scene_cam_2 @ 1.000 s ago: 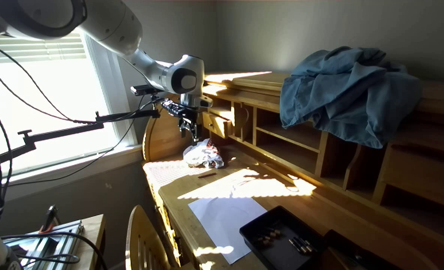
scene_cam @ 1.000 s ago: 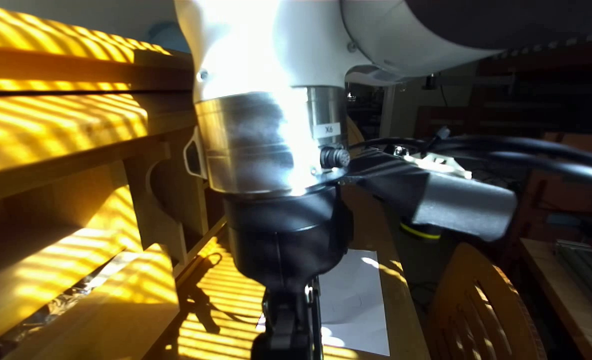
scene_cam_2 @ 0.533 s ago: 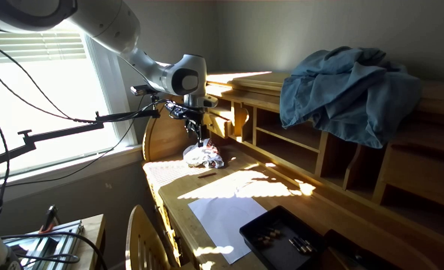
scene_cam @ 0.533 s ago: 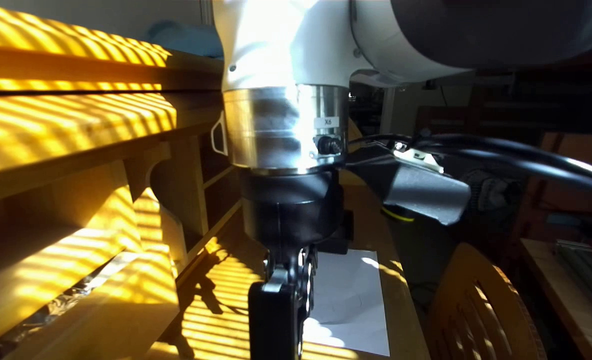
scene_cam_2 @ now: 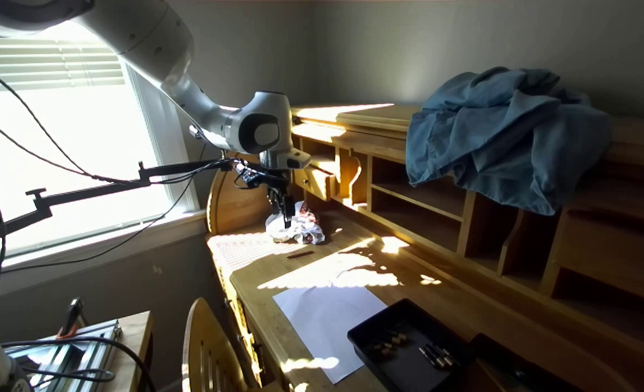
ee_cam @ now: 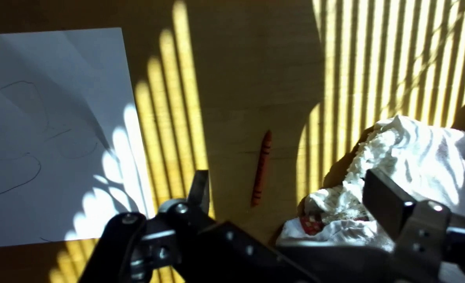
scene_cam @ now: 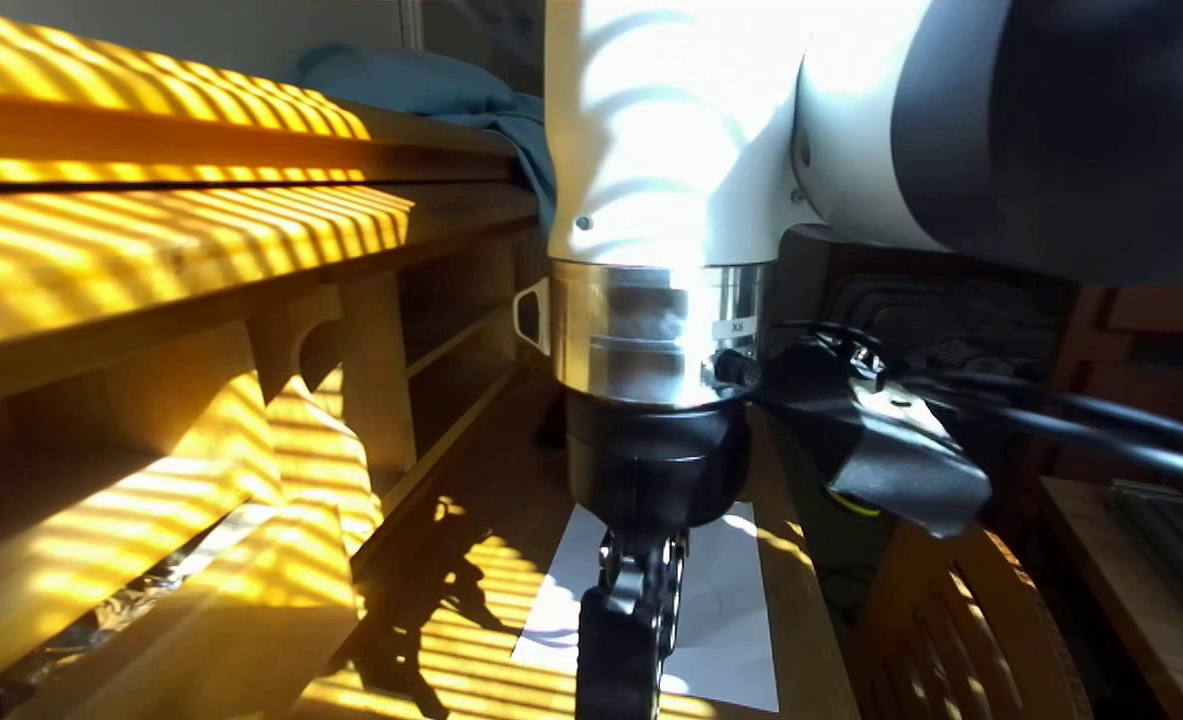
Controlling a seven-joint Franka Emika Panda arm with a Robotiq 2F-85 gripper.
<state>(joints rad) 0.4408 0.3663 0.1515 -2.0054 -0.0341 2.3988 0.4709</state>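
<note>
My gripper (ee_cam: 291,192) is open with nothing between its fingers, held above a wooden desk. In the wrist view, a red-orange crayon (ee_cam: 261,169) lies on the desk beyond and between the spread fingers. A crumpled white cloth with a red patterned part (ee_cam: 425,157) lies at the right, partly hidden behind the right finger (ee_cam: 389,200). A white sheet of paper (ee_cam: 59,70) with thin pencil lines lies at the left. In an exterior view the gripper (scene_cam_2: 284,209) hangs in front of the white cloth (scene_cam_2: 305,231), with the crayon (scene_cam_2: 300,254) on the desk nearby.
A black tray (scene_cam_2: 400,367) with several short crayons or markers stands beside the paper (scene_cam_2: 327,326). Desk cubbies and a pulled-out drawer (scene_cam_2: 313,182) line the back. A blue cloth (scene_cam_2: 507,136) drapes over the top. A chair (scene_cam_2: 210,348) and a black bar (scene_cam_2: 93,188) stand near.
The arm has shifted a little sideways, and the gripper has come lower. The arm's shadow on the desk has shifted. The cloth, crayon and paper have not moved.
</note>
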